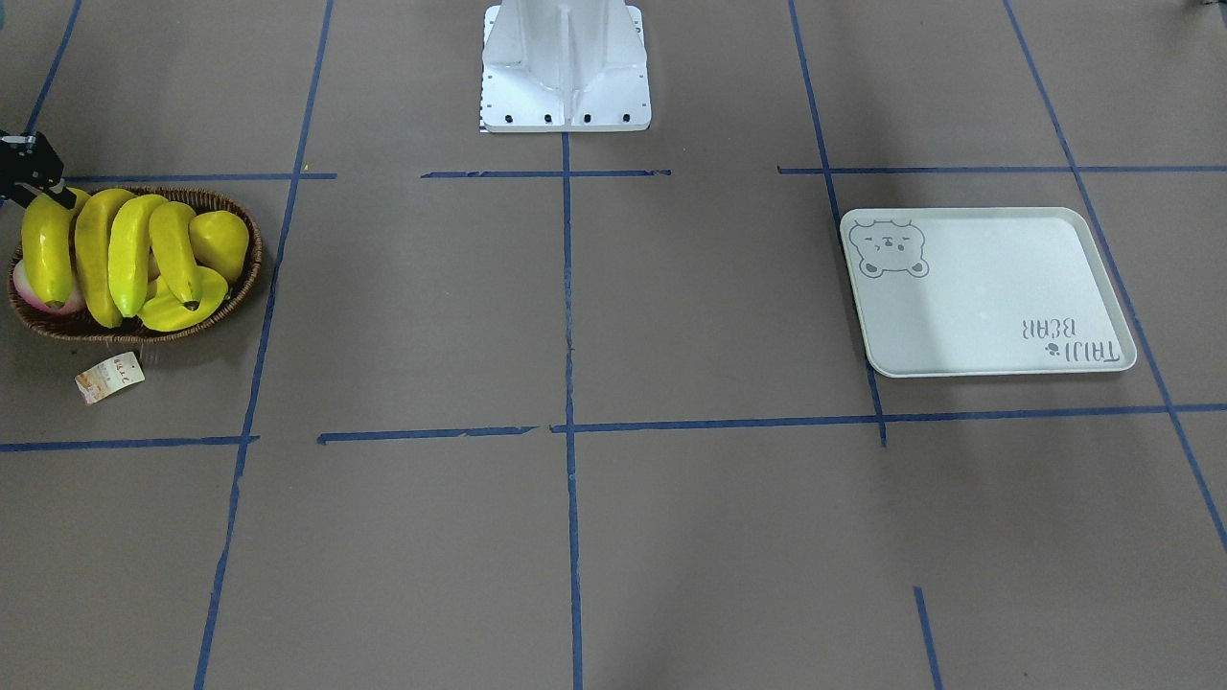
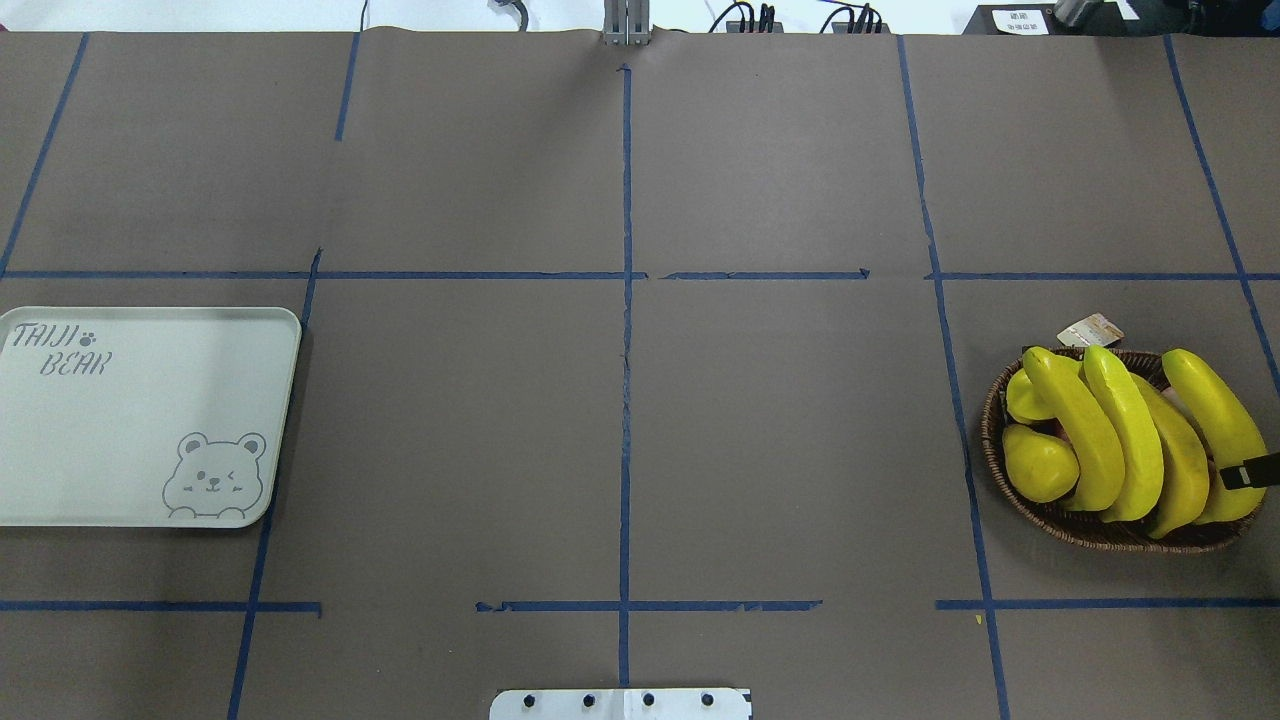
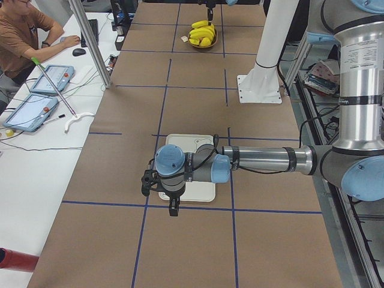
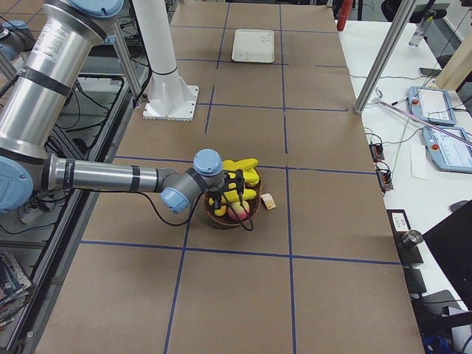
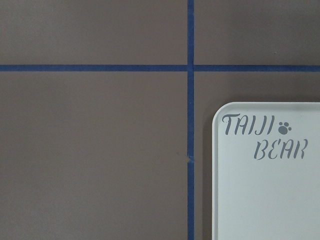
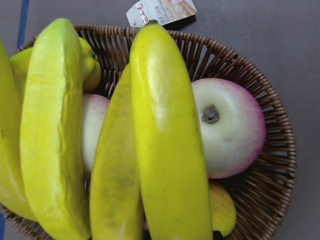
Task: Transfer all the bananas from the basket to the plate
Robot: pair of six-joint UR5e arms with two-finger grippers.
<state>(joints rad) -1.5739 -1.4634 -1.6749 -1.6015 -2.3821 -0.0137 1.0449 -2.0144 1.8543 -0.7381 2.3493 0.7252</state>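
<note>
Four yellow bananas (image 1: 96, 254) lie side by side in the brown wicker basket (image 1: 244, 278), also seen in the overhead view (image 2: 1090, 430). My right gripper (image 1: 38, 172) hangs over the basket's outer end, one black finger touching the outermost banana (image 6: 170, 150); I cannot tell whether it is open or shut. The pale bear-print plate (image 1: 987, 287) lies bare on the other side of the table (image 2: 150, 420). My left gripper (image 3: 173, 204) hovers over the plate's outer edge (image 5: 270, 200); I cannot tell its state.
The basket also holds a pink-white apple (image 6: 230, 130), a yellow pear-shaped fruit (image 1: 222, 244) and a starfruit (image 1: 177, 309). A paper tag (image 1: 110, 376) lies beside the basket. The white robot base (image 1: 566, 77) stands mid-table at my edge.
</note>
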